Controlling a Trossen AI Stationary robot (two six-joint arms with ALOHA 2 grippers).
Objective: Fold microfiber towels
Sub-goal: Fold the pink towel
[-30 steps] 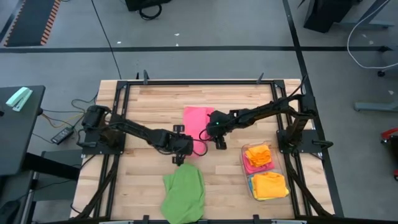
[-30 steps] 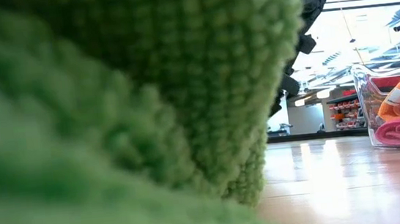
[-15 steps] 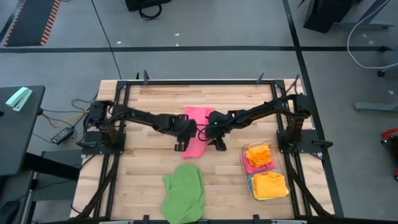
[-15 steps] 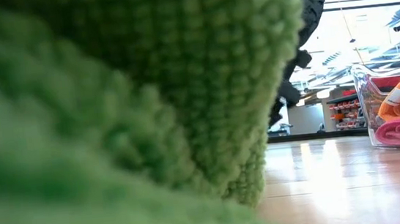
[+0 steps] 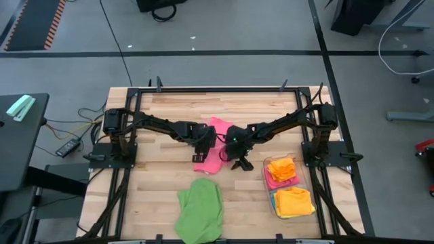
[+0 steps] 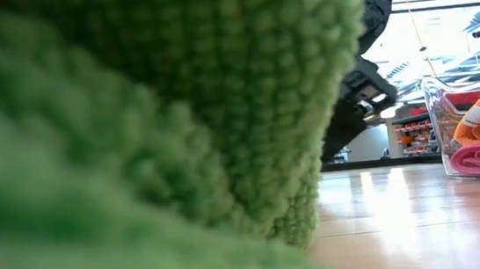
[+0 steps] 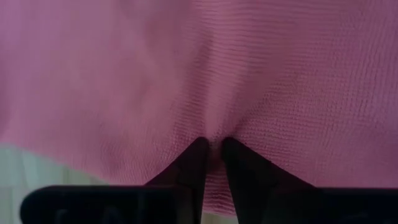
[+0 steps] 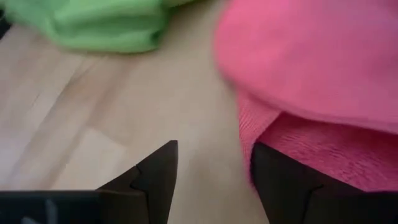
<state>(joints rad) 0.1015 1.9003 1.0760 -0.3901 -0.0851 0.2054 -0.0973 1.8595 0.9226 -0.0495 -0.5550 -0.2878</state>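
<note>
In low view, green towel [image 6: 133, 127] hides part of the table.

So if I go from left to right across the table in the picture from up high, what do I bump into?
Green towel → left gripper pinching the pink towel → right gripper → clear bin with folded orange and pink towels.

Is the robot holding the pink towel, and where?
Yes. The left gripper pinches a fold of the pink towel. The right gripper is open beside its edge.
</note>
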